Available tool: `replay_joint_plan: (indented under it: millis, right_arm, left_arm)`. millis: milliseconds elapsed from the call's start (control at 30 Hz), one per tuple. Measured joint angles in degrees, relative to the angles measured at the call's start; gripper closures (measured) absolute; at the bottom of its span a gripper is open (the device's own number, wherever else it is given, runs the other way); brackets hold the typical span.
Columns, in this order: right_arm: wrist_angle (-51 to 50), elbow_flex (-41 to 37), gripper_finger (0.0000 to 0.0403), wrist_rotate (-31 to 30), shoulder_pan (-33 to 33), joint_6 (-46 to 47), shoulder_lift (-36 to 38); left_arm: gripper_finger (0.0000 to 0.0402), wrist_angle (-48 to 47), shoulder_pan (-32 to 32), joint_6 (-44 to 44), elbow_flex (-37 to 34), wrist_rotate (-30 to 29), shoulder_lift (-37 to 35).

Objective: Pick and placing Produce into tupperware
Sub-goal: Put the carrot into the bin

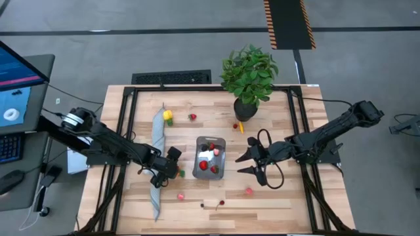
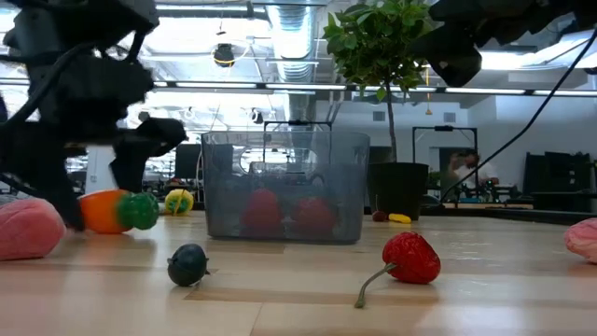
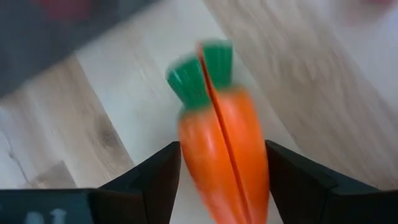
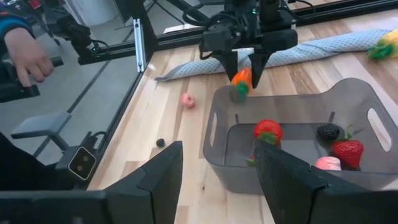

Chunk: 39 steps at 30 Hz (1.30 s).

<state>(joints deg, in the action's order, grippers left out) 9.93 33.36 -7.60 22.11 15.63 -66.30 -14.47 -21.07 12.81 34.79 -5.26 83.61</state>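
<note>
We've got the carrot (image 3: 221, 152) clamped mid-body in the left gripper (image 4: 244, 70) beside the tub (image 4: 298, 134); looks light, stiff, slick plastic. Right gripper (image 1: 252, 162) fingers apart, empty.

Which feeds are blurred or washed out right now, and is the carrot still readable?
Left wrist view: the carrot between the left gripper fingers is soft and smeared, yet plainly orange with a green top. Low view: near pieces and dark arms are out of focus, ceiling lights glare; the tupperware is fairly clear. Right wrist and high views look sharp.
</note>
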Motion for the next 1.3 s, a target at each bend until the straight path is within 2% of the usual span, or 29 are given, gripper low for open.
replay_joint_plan:
  millis: [333,600,867,1100,1300]
  right_arm:
    - [0.0,0.0,0.0182,0.0,0.0,0.5,0.0]
    - [0.0,0.0,0.0182,0.0,0.0,0.5,0.0]
    - [0.0,0.0,0.0182,0.0,0.0,0.5,0.0]
    - [0.0,0.0,0.0182,0.0,0.0,0.5,0.0]
    - [0.0,0.0,0.0182,0.0,0.0,0.5,0.0]
  left_arm:
    - [0.0256,-0.7,1.9,-2.2,1.6,4.3,-0.3]
    - [0.0242,-1.2,2.5,-4.0,1.6,5.6,-0.3]
    - [0.026,-1.4,2.9,-6.9,1.6,5.1,-0.3]
    - [0.0256,-1.6,4.2,-8.1,1.6,5.2,-0.3]
    - [0.026,-9.1,5.6,-7.9,6.2,4.1,0.0]
